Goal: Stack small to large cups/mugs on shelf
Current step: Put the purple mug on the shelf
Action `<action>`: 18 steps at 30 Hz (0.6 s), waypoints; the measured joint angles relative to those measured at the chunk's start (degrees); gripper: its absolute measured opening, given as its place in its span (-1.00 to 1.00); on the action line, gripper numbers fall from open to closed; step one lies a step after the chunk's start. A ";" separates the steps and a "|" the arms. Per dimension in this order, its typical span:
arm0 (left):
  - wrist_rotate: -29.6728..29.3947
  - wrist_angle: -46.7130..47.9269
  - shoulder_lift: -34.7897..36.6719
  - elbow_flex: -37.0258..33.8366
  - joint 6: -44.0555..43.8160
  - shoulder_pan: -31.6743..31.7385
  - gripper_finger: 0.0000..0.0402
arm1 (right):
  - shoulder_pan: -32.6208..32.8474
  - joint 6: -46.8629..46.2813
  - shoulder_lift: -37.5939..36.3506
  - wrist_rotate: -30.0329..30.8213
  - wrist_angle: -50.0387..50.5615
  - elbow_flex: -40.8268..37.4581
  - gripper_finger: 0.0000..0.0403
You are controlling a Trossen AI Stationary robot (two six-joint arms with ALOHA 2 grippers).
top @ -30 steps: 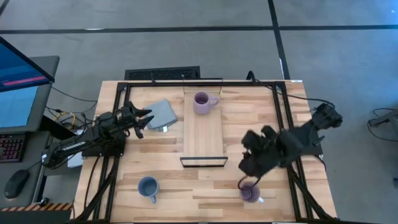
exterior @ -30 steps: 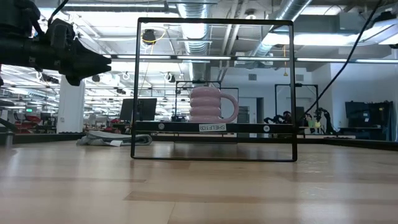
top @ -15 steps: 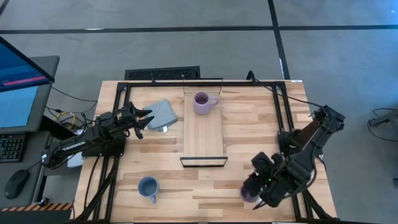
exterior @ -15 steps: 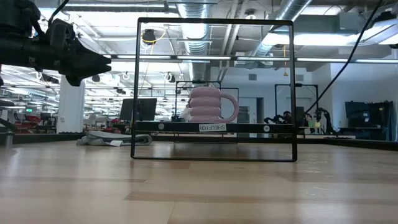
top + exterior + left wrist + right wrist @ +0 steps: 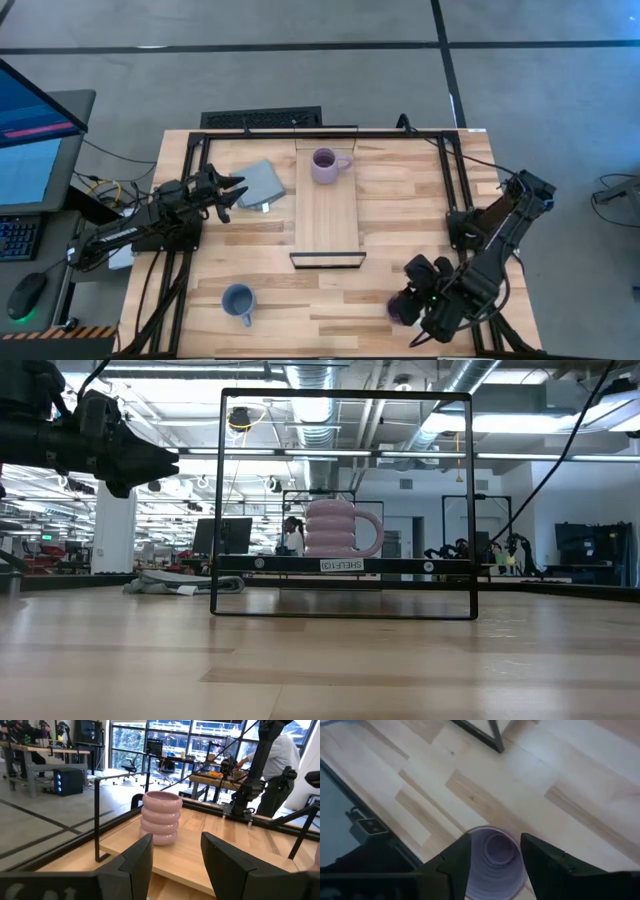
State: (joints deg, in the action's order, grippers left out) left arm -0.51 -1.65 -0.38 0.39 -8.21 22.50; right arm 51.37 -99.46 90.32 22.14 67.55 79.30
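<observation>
Purple mug (image 5: 400, 311) mostly under right tool (image 5: 425, 310).

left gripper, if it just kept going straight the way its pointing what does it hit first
Most likely the lavender mug on the shelf. The wrist view shows it straight ahead, framed between the open left gripper fingers, nothing nearer in line. Depth is uncertain; it may skim the shelf's frame first.

A slatted wooden table (image 5: 400, 215) carries a pale shelf board (image 5: 327, 215) at centre, a grey-blue folded cloth (image 5: 260, 184) at ten o'clock, a blue mug (image 5: 238, 300) at seven, and a purple mug (image 5: 400, 310) at five.
</observation>
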 joint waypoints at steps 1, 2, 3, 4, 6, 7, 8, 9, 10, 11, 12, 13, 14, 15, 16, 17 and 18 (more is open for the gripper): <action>0.00 0.02 0.00 0.00 0.00 -0.01 -0.22 | -0.02 0.00 0.00 0.02 -1.19 -0.31 -0.03; 0.00 0.00 0.00 0.01 -0.01 -0.01 -0.22 | -0.02 0.19 0.00 0.00 -2.34 -0.64 -0.02; 0.00 0.00 0.00 0.01 -0.03 0.00 -0.22 | -0.02 1.14 0.00 -0.01 -3.26 -0.99 -0.02; 0.00 0.01 0.00 0.01 -0.04 -0.01 -0.22 | 0.01 2.34 0.00 -0.01 -4.13 -1.35 -0.02; 0.00 0.02 0.00 0.01 0.01 0.00 -0.22 | 0.01 2.58 0.00 -0.42 -4.69 -1.83 -0.03; -0.02 0.00 0.00 0.01 0.06 -0.02 -0.22 | -0.02 1.65 0.00 -1.00 -4.41 -1.87 -0.04; -0.02 0.01 0.00 -0.01 0.07 -0.01 -0.22 | -0.03 0.12 0.00 -1.95 -4.23 -1.87 -0.05; -0.02 0.00 0.00 -0.01 0.05 -0.01 -0.22 | -0.14 -1.71 0.00 -3.11 -4.15 -1.87 -0.06; -0.02 0.02 0.00 0.00 0.04 -0.01 -0.22 | -0.17 -3.56 0.00 -4.24 -4.15 -1.87 -0.07; -0.02 0.00 0.02 0.01 0.04 -0.01 -0.22 | -0.15 -5.19 0.00 -4.93 -4.16 -1.87 -0.08; -0.02 0.02 0.00 -0.01 0.04 0.00 -0.22 | -0.15 -6.53 0.00 -5.45 -4.18 -1.87 -0.09; -0.02 0.00 0.00 -0.01 0.04 0.00 -0.22 | -0.03 -7.60 0.00 -5.67 -4.18 -1.87 -0.11; -0.02 0.02 0.00 0.01 0.02 0.00 -0.22 | 0.15 -8.58 0.00 -5.73 -4.18 -1.87 -0.12; -0.02 0.01 0.00 0.01 -0.02 -0.01 -0.22 | 0.33 -9.50 0.11 -5.73 -4.17 -1.87 -0.13; -0.02 0.00 0.01 0.01 -0.07 -0.01 -0.22 | 0.38 -10.35 0.50 -5.77 -4.15 -1.85 -0.14; -0.03 0.01 0.01 0.01 -0.26 0.00 -0.22 | 0.38 -11.02 1.07 -5.81 -4.14 -1.85 -0.15; -0.02 0.02 0.00 0.01 -0.31 0.00 -0.22 | 0.55 -11.59 1.81 -6.14 -3.83 -1.85 -0.15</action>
State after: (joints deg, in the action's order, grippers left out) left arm -0.54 -1.63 -0.38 0.40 -8.51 22.50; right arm 51.92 -111.05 92.13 15.99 63.72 77.45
